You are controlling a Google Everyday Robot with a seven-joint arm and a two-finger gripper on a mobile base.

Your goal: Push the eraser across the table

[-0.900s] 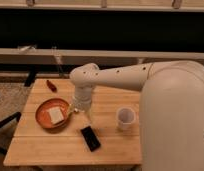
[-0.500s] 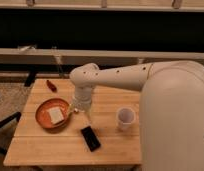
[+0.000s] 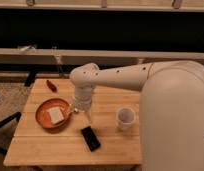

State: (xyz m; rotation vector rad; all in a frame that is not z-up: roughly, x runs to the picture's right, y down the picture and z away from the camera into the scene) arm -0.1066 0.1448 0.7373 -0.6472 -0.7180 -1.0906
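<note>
A flat black rectangular block (image 3: 90,138) lies near the front edge of the wooden table (image 3: 45,145). A pale square block (image 3: 56,115) lies in an orange plate (image 3: 42,111) at the left. I cannot tell which of the two is the eraser. My gripper (image 3: 78,111) hangs down from the white arm (image 3: 115,77), well above the table at the plate's right rim. It is behind and to the left of the black block, apart from it.
A white cup (image 3: 126,119) stands at the right of the table. A small red object (image 3: 52,85) lies at the back left corner. A dark bench or rail runs behind the table. My white body fills the right side.
</note>
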